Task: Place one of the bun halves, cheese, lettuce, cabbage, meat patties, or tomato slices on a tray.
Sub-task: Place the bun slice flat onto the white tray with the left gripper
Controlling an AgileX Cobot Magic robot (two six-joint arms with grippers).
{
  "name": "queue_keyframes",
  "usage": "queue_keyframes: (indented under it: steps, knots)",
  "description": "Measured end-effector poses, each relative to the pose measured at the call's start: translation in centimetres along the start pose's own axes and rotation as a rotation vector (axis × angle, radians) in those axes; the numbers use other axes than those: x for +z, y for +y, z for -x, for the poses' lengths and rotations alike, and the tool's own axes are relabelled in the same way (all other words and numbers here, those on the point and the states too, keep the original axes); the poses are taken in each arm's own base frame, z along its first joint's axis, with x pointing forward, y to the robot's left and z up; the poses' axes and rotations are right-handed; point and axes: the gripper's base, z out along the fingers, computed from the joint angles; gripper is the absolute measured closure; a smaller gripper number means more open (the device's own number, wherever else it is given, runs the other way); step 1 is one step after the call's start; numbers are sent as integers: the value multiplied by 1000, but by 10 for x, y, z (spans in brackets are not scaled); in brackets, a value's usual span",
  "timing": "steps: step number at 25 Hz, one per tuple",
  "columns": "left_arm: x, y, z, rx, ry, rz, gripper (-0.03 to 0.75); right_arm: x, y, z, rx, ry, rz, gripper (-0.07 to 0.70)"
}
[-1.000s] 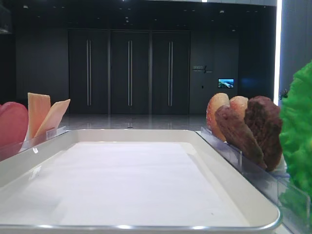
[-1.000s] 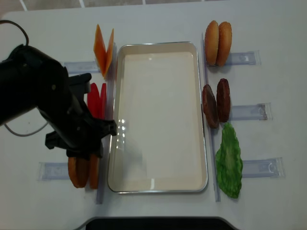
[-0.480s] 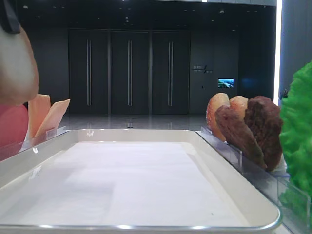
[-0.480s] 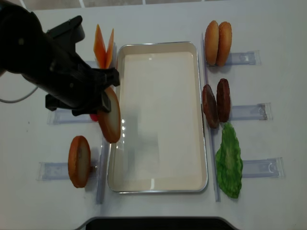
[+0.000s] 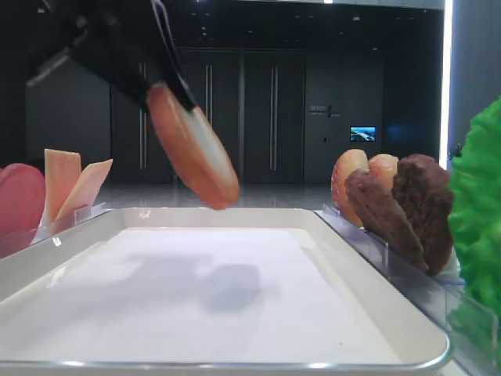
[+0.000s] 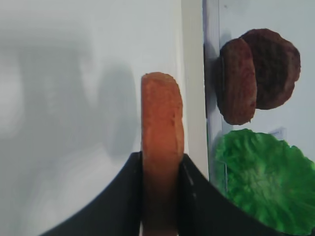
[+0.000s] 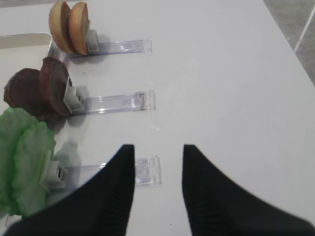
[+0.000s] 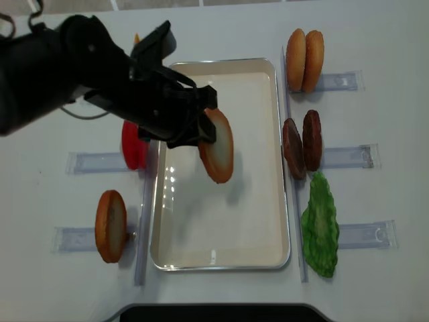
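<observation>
L jaws clamped on bun half [image 8: 218, 145] above tray [image 8: 276, 154]; R jaws apart; no legible writing.

tray [image 8: 278, 201] liner: bare | right flank: meat patties [image 8: 301, 144], lettuce [image 8: 320, 225]

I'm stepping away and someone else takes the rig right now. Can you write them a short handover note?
Left gripper: shut on a bun half, held tilted in the air above the tray.
Right gripper: open, empty, over bare table beside the lettuce.
Tray holds nothing yet.
One bun half remains in the left rack; two buns and the patties stand on the right.
Left: lower and release the bun on the tray.
</observation>
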Motion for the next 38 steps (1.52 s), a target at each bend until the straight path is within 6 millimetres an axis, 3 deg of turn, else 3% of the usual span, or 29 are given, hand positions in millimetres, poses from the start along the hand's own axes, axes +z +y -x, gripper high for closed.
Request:
queue_keyframes:
  steps: [7,21,31,33,38]
  knots:
    - [32,12,5,31,11,22,578,0,0,0,0,0,0,398]
    - [57,21,8,64,18,19,578,0,0,0,0,0,0,398]
    - [58,22,8,62,28,21,576,0,0,0,0,0,0,398]
    - [58,21,7,57,38,19,541,0,0,0,0,0,0,398]
    - [58,26,1,36,109,70,342,0,0,0,0,0,0,398]
